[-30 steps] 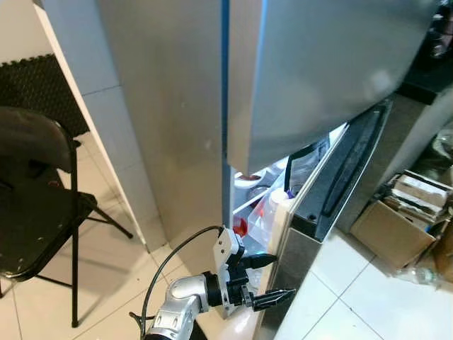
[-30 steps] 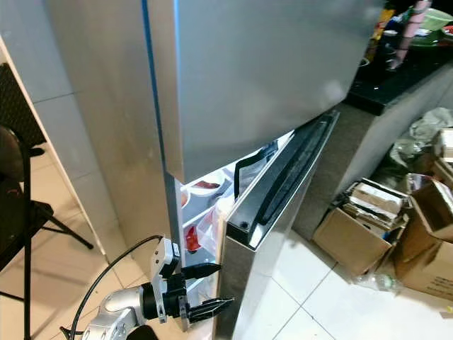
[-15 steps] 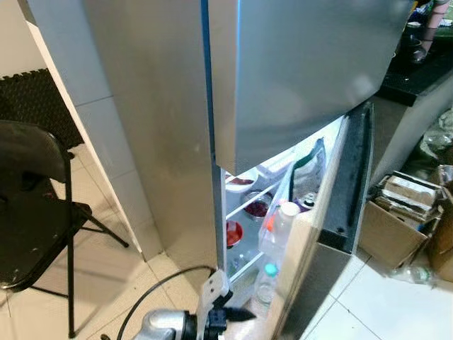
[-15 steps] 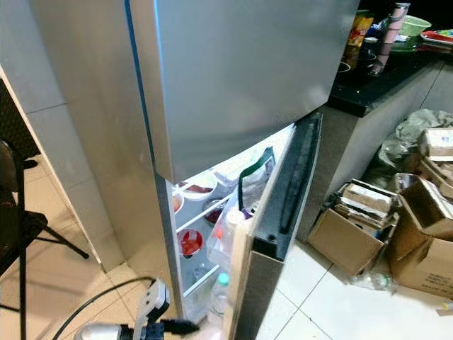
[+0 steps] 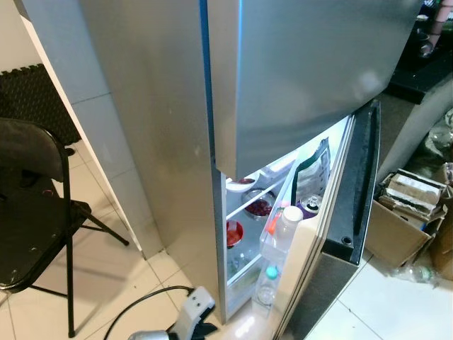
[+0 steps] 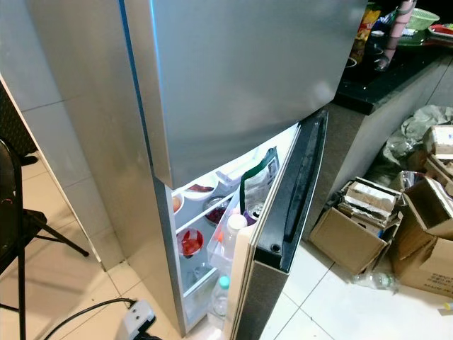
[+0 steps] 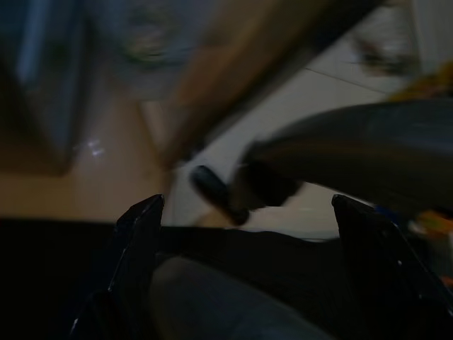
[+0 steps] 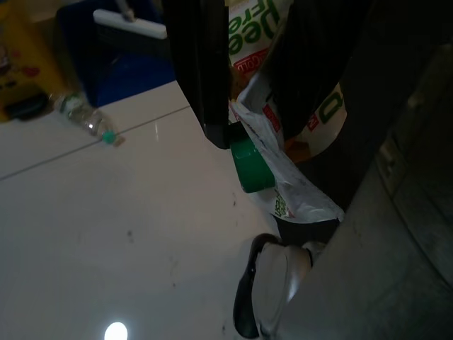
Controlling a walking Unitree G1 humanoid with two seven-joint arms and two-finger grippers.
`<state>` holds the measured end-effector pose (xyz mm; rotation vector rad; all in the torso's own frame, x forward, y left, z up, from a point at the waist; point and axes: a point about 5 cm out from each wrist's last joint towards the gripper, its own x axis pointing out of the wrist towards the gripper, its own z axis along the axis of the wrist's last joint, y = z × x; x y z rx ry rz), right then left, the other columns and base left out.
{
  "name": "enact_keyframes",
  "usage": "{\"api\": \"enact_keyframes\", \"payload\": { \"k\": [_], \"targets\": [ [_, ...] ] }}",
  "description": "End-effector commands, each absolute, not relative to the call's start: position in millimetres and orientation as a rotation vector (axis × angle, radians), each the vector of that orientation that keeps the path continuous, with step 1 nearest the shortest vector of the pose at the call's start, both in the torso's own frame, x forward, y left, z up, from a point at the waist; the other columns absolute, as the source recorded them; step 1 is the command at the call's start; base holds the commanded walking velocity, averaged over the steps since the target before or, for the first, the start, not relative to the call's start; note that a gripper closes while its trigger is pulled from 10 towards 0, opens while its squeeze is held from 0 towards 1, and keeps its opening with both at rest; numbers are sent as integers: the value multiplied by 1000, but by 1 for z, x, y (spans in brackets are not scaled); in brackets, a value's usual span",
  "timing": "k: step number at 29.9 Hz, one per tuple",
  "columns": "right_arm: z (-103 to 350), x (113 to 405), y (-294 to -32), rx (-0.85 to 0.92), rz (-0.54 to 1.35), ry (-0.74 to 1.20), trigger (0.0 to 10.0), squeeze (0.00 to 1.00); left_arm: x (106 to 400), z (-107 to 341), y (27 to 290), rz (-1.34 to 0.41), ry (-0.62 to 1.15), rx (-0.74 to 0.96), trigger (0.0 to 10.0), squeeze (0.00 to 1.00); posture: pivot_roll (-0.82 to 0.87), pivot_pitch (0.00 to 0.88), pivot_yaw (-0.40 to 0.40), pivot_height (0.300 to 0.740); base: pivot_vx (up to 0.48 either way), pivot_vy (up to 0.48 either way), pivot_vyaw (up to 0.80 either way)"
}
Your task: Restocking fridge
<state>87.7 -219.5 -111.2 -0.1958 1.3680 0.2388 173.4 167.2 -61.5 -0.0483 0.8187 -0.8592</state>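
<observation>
1. The fridge [image 5: 163, 127] stands straight ahead, tall and silver, with its lower door [image 6: 283, 234] swung open to the right and the lit inside showing. I judge the opening step done.
2. The shelves already carry bowls with red food [image 5: 233, 232], and the door rack holds a clear bottle with a white cap [image 5: 282, 227], a smaller green-capped bottle [image 5: 267, 282], a can [image 6: 256, 210] and a green-and-white bag [image 6: 260, 180].
3. What is left, as I judge it, is the restocking itself: nothing new is being carried towards the shelves.
4. The left gripper [image 5: 195, 327] sits low at the near edge, just in front of the fridge's bottom corner, its cable [image 5: 141, 312] trailing over the tiled floor [image 5: 106, 269]. Whether its fingers are open or closed I cannot tell (the left wrist view is dark and smeared).
5. The right wrist view shows a bag with green lettering [image 8: 283, 92] hanging against a dark edge, a green-capped bottle [image 8: 85, 117] lying on pale tiles, and a shoe-like foot [image 8: 272, 287]; I cannot tell the state of the right gripper.
6. The head views show a black folding chair [image 5: 32, 205] to the left and cardboard boxes [image 6: 357, 227] to the right, beside a dark counter [image 6: 396, 64].
</observation>
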Motion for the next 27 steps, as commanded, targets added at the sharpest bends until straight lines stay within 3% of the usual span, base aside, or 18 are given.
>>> {"api": "enact_keyframes", "payload": {
  "k": [1, 6, 24, 27],
  "targets": [
    [-113, 81, -217, -201, 245, 1401, 10000, 0, 174, -66, 166, -762, 816, -41, 10000, 0, -4, 0, -45, 740, 0, 0, -800],
    [-113, 80, -220, -227, 251, 1415, 10000, 0, 172, -73, 176, -509, 804, -135, 10000, 0, -4, 0, -53, 740, 0, 0, -800],
    [-111, 84, -226, -232, 221, 1411, 10000, 0, 202, -59, 173, -409, 666, -94, 10000, 0, -4, 0, -54, 740, 0, 0, -800],
    [-111, 82, -226, -230, 217, 1412, 10000, 0, 208, -56, 171, -411, 640, -87, 10000, 0, -4, 0, -54, 740, 0, 0, 0]
  ]
}}
